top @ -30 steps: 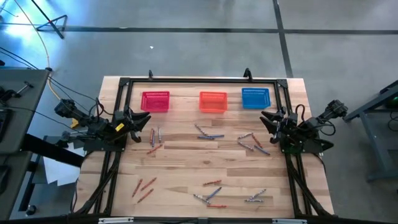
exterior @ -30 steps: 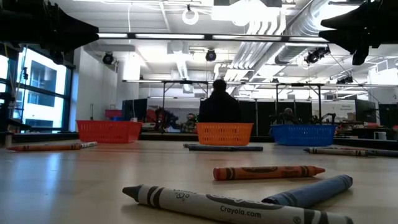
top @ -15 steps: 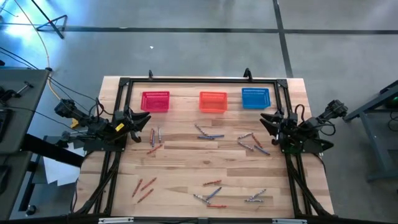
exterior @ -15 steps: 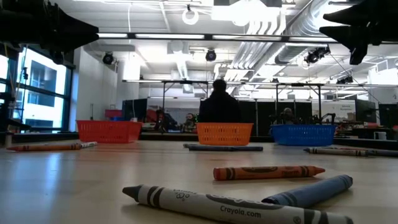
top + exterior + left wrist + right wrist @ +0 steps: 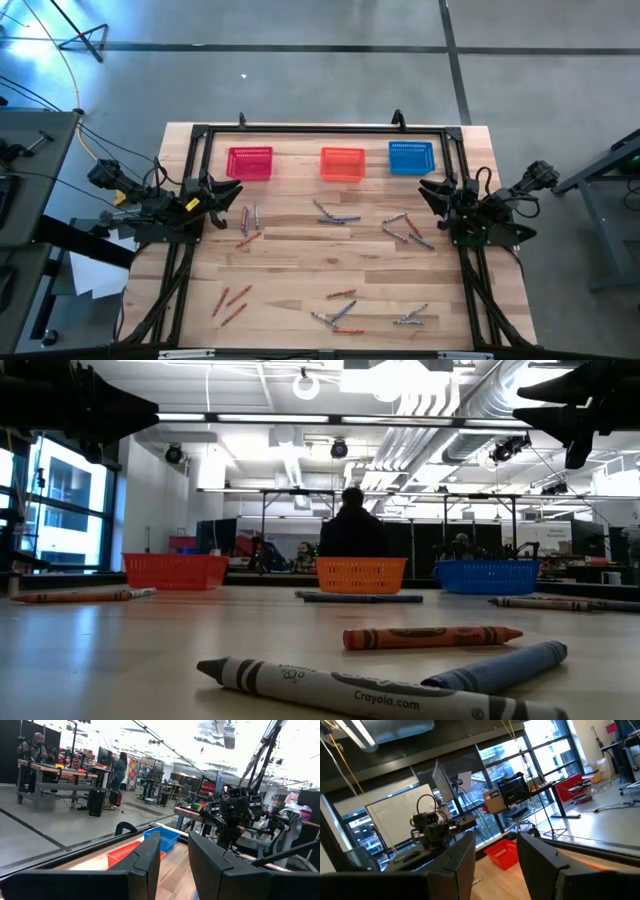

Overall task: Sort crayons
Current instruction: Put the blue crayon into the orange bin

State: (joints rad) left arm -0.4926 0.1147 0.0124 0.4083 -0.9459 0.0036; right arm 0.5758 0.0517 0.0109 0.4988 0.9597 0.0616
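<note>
The left gripper [image 5: 222, 190] is hovering at the table's [image 5: 300, 275] left edge with its fingers [image 5: 145, 862] slightly parted, holding nothing. The right gripper [image 5: 430, 190] is mirroring it at the right edge, fingers [image 5: 462, 855] likewise parted and empty. The crayons [image 5: 335, 214] are lying scattered across the table, below the 3 baskets [image 5: 342, 163].

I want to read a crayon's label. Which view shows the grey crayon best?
The low view: the grey crayon lies closest, its printed wrapper legible. The high view shows crayons only as thin sticks, so I cannot single it out. Neither wrist view shows it.
</note>
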